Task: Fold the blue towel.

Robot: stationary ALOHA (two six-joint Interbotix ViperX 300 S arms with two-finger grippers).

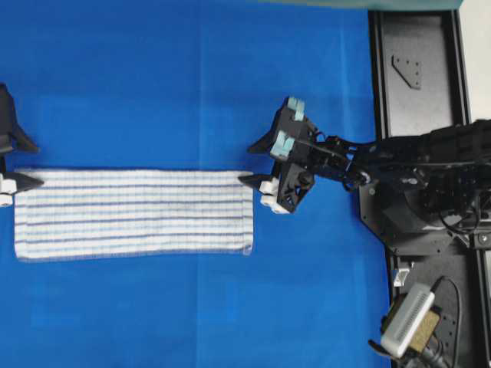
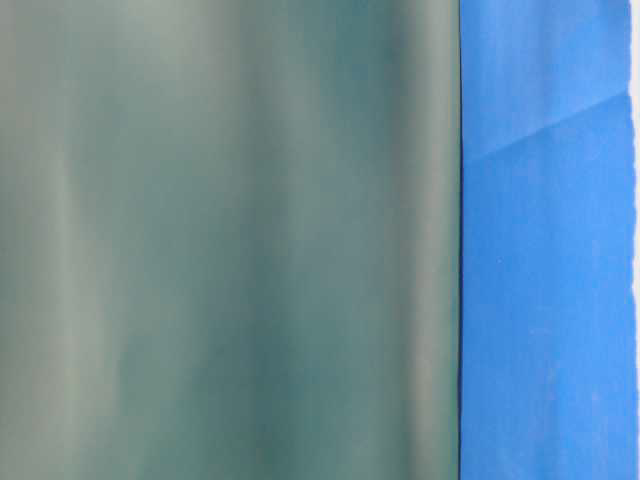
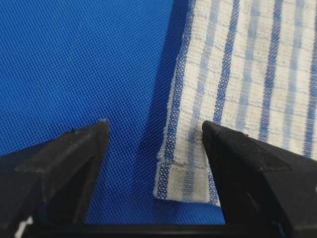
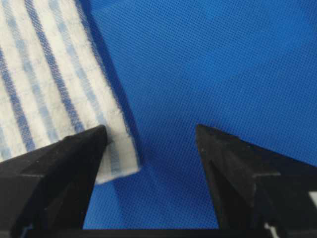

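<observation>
Straddling the far corners of the blue towel (image 1: pixel 134 212), left gripper (image 3: pixel 154 136) and right gripper (image 4: pixel 151 134) hover, jaws spread wide, grasping nothing. Looks like they're lined up to pinch both corners for a fold across the bench (image 1: pixel 192 84).

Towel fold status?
Done: blue towel lies as a long flat strip, seemingly already folded lengthwise. In hand: left end effector and right end effector stand open at its far-side end corners, gripping nothing. Left: grasp and fold again.

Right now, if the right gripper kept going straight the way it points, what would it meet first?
Probably the blue towel's upper right corner: the open right gripper points left at it, one fingertip already over the hem. Height is unclear.
</observation>
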